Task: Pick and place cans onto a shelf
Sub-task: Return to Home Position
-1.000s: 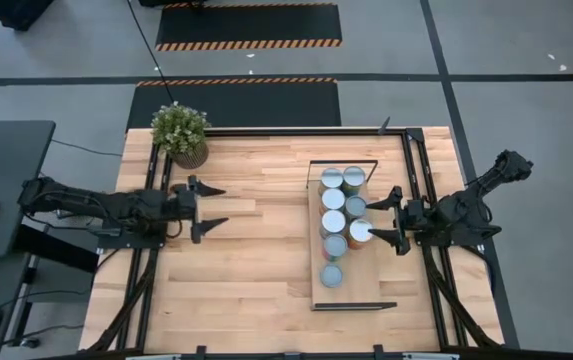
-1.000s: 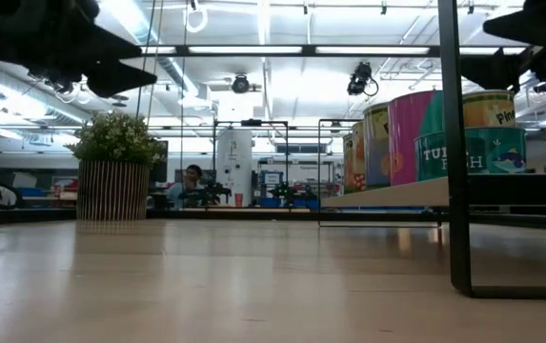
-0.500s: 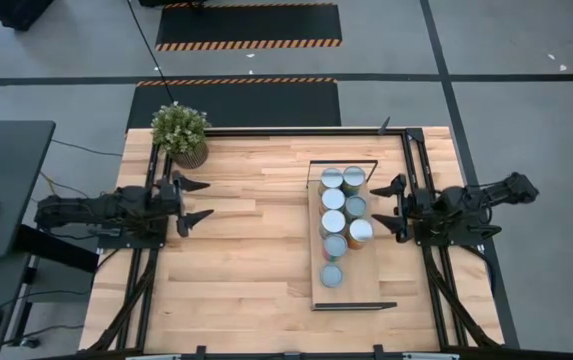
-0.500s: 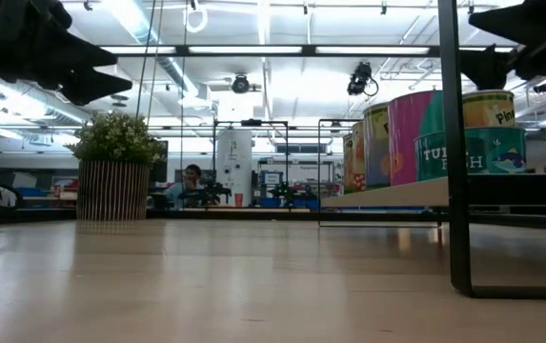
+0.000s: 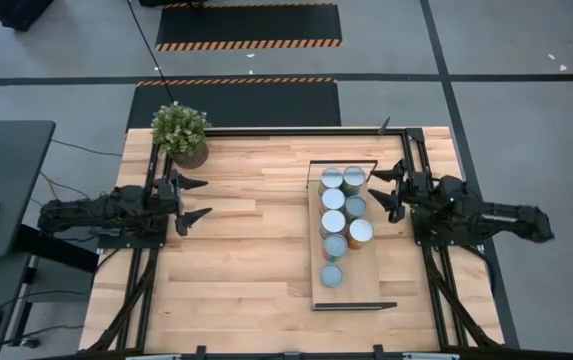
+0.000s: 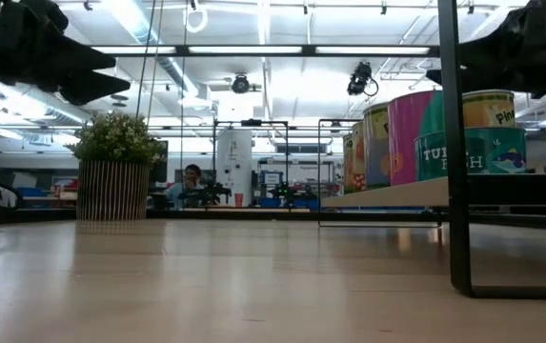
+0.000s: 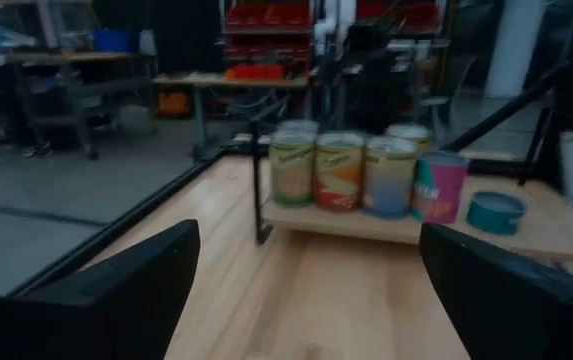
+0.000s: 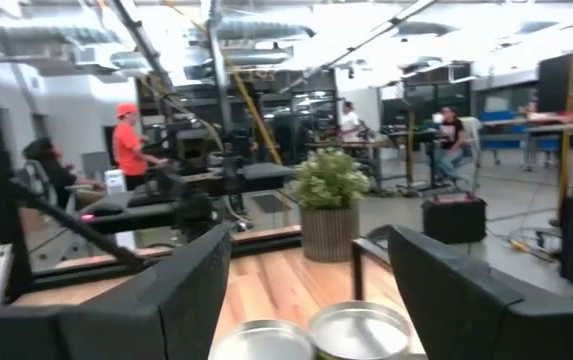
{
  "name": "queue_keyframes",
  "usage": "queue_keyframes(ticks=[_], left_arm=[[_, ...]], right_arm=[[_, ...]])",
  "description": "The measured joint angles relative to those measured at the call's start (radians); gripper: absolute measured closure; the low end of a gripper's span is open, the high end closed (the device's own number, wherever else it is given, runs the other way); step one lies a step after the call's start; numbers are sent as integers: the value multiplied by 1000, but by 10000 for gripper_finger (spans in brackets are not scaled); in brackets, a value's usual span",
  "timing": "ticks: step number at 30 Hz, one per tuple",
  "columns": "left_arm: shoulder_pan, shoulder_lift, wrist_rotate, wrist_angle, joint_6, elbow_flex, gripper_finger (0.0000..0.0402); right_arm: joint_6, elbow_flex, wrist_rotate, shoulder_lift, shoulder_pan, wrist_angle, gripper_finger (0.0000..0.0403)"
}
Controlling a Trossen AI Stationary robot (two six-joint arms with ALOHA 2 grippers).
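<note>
The cans are lined up in two rows on the shelf, right of centre in the overhead frame. The right gripper is held spread wide just beside them (nothing gripped). The left gripper is parked centre-left, likewise spread and empty, below the potted plant.

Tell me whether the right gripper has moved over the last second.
Yes. In the high view the right gripper, open, has slid along the shelf toward its far end.
</note>
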Motion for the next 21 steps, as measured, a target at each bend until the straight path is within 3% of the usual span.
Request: queue_keyframes(ticks=[5, 12, 21], left_arm=[[7, 5, 83, 223, -5, -135, 17], [6, 3, 157, 244, 36, -137, 17], [6, 14, 181, 207, 165, -137, 17]], right_arm=[[50, 0, -152, 0, -159, -1, 138], [-13, 0, -283, -11, -301, -5, 142], [53, 0, -149, -11, -356, -12, 142]])
